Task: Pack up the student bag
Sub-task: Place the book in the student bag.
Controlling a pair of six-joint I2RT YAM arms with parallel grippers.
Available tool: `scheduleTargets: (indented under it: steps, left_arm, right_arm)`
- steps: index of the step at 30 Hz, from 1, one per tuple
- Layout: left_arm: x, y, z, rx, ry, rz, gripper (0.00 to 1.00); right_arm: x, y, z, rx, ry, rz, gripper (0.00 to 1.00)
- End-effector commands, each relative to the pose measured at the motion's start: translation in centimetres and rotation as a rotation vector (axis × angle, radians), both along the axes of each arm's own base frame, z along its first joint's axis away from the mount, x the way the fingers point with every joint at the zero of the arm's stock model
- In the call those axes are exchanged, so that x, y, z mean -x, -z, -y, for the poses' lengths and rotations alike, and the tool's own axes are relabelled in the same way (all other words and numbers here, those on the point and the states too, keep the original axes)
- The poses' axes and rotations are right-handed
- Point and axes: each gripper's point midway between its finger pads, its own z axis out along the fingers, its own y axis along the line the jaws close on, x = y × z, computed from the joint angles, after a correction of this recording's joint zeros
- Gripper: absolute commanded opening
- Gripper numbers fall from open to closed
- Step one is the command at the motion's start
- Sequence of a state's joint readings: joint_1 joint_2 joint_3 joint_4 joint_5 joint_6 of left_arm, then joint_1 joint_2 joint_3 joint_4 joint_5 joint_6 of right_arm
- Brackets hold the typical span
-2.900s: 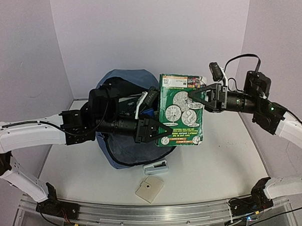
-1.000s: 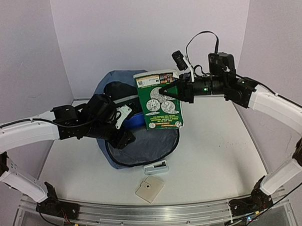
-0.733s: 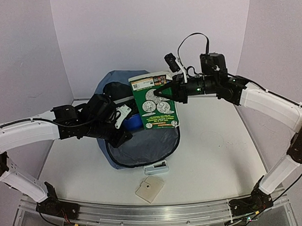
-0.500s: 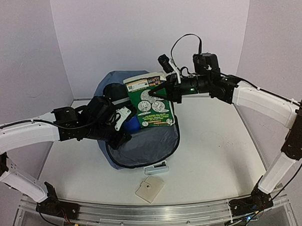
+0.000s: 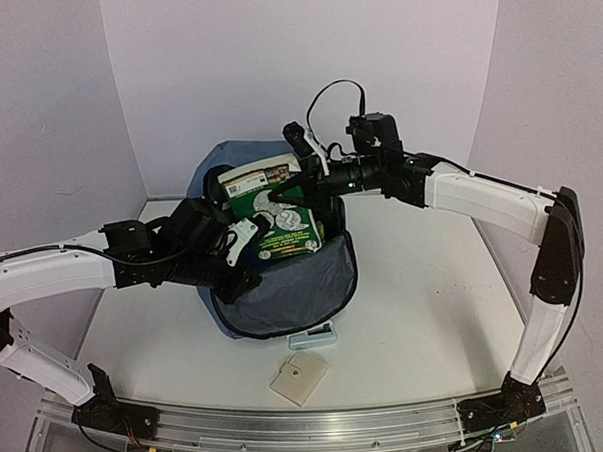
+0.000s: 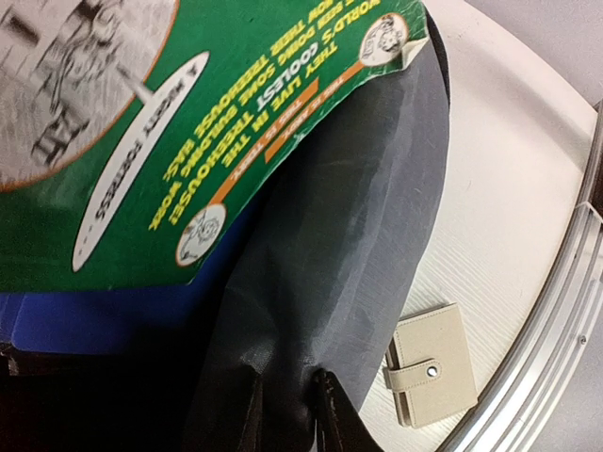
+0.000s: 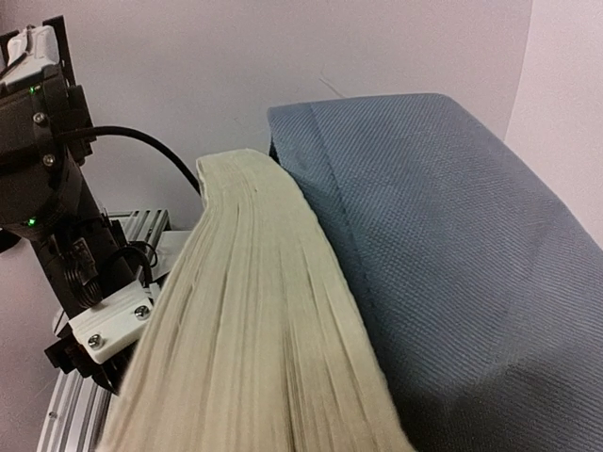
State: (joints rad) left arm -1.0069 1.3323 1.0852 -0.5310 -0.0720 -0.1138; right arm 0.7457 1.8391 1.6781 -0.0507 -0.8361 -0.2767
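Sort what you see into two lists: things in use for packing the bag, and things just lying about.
In use: student bag, flap touched by the left end effector; green book, held by the right end effector.
Lying about: beige wallet; small white box, both on the table.

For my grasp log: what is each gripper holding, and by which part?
Right gripper: green book, by its right edge. Left gripper: nothing, only touching the grey lining at the student bag's opening.
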Motion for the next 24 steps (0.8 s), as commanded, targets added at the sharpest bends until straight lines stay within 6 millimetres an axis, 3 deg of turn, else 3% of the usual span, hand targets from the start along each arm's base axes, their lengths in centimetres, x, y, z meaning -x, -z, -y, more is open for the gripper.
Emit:
scheduleTargets:
  steps: [1, 3, 6, 11, 20, 24]
  left_arm:
    - [0.7, -0.3, -0.3, 0.022, 0.003, -0.023, 0.19]
    - [0.7, -0.4, -0.4, 0.025, 0.001, -0.019, 0.19]
    - [0.7, -0.6, -0.5, 0.032, -0.003, -0.017, 0.19]
    - [0.8, -1.1, -0.8, 0.052, -0.012, -0.010, 0.19]
    - [1.3, -3.4, -1.1, 0.150, -0.032, -0.001, 0.26]
    - [1.4, -5.1, -1.7, 0.212, -0.079, -0.016, 0.41]
  right_arm:
    - [-0.1, -3.6, -1.3, -0.100, -0.040, 0.161, 0.06]
    - [-0.4, -3.1, -1.5, -0.095, -0.031, 0.160, 0.09]
    - [-0.6, -2.7, -1.4, -0.091, -0.015, 0.154, 0.35]
    - [-0.4, -3.7, -0.7, -0.117, 0.016, 0.154, 0.57]
    - [0.6, -5.8, 0.9, -0.157, 0.068, 0.113, 0.64]
    - [1.6, -6.6, 1.8, -0.174, 0.071, 0.040, 0.65]
